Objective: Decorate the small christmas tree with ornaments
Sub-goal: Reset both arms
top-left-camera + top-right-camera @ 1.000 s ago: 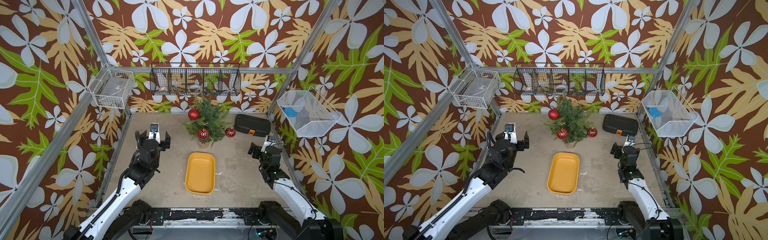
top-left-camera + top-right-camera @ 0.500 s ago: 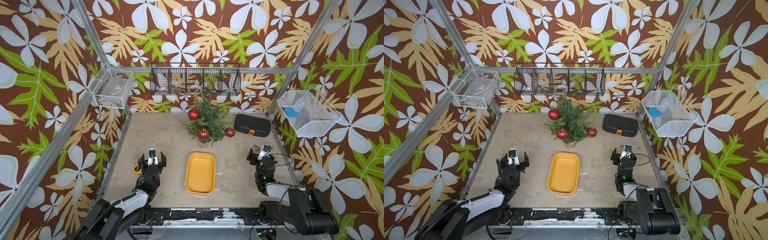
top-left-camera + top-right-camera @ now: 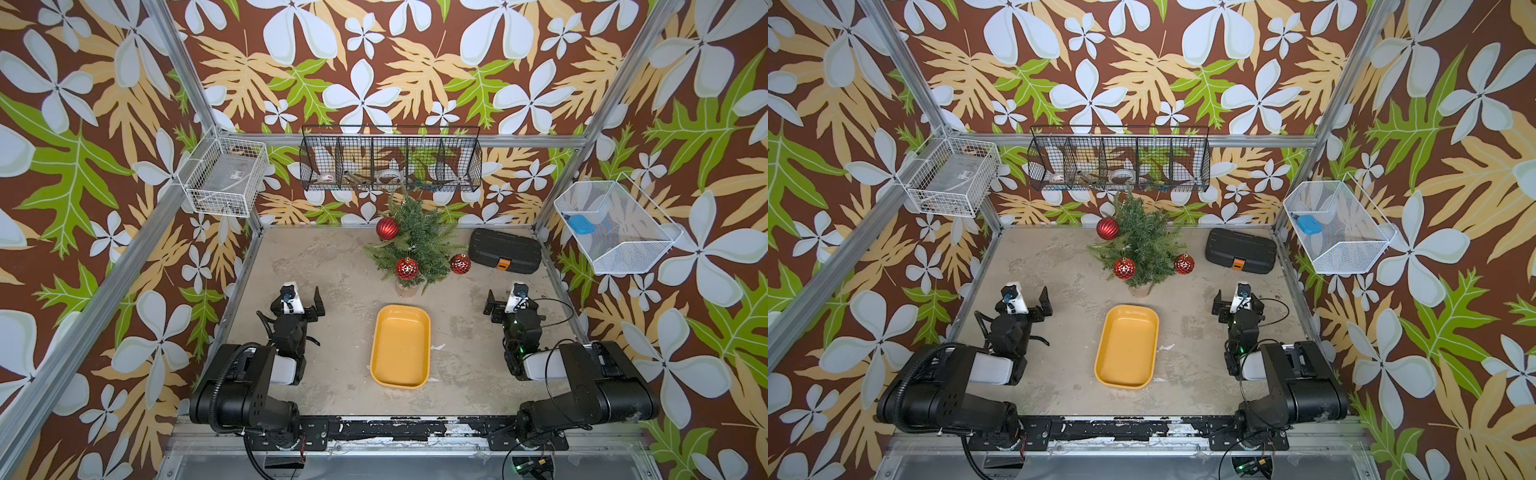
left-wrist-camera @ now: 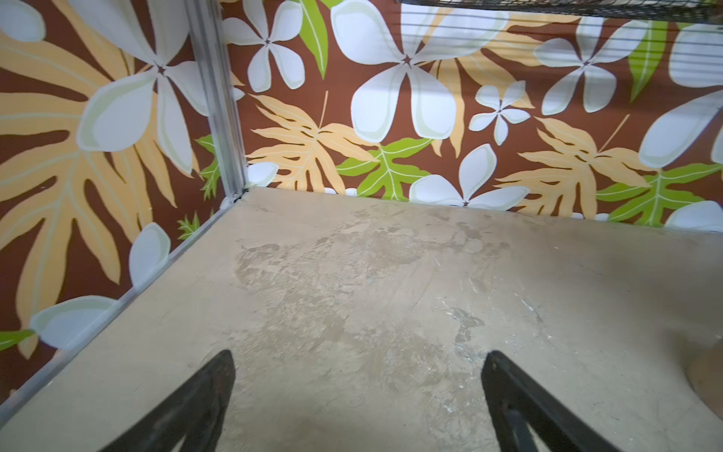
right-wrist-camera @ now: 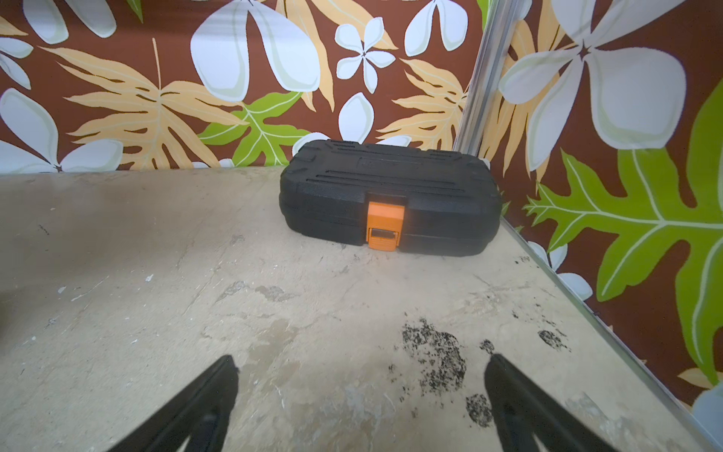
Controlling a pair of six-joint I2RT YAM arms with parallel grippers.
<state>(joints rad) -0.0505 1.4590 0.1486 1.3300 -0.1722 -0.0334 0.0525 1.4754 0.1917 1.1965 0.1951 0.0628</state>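
Standing just past the far short end of the yellow tray (image 3: pixel 401 349), the small christmas tree (image 3: pixel 415 239) is upright on its pale base, seen in both top views. All three ornaments (image 3: pixel 1124 268) are at the tree.

- Ribbed bauble (image 3: pixel 387 228): hangs high up, on the tree's side toward the tray's left.
- Lattice bauble (image 3: pixel 406 268): hangs low, on the side facing the tray.
- 2nd lattice bauble (image 3: pixel 460 264): at the branch tips, out past the line of the tray's right edge. Can't tell if it hangs or rests on the table (image 3: pixel 332 266).

Left gripper (image 4: pixel 358 360): off the tray's left long side, approx level w/ its far end, well apart from it. Jaws are spread wide & empty, w/ only bare tabletop ahead in the wrist view.

Right gripper (image 5: pixel 363 361): off the tray's right long side, roughly mirroring the left. Jaws are wide apart too, holding nothing. It points at a black case (image 5: pixel 391 195) lying shut, orange latch toward the gripper, beyond the tray's far-right corner by the back wall.

Both arms are folded low, either side of the tray's near end.
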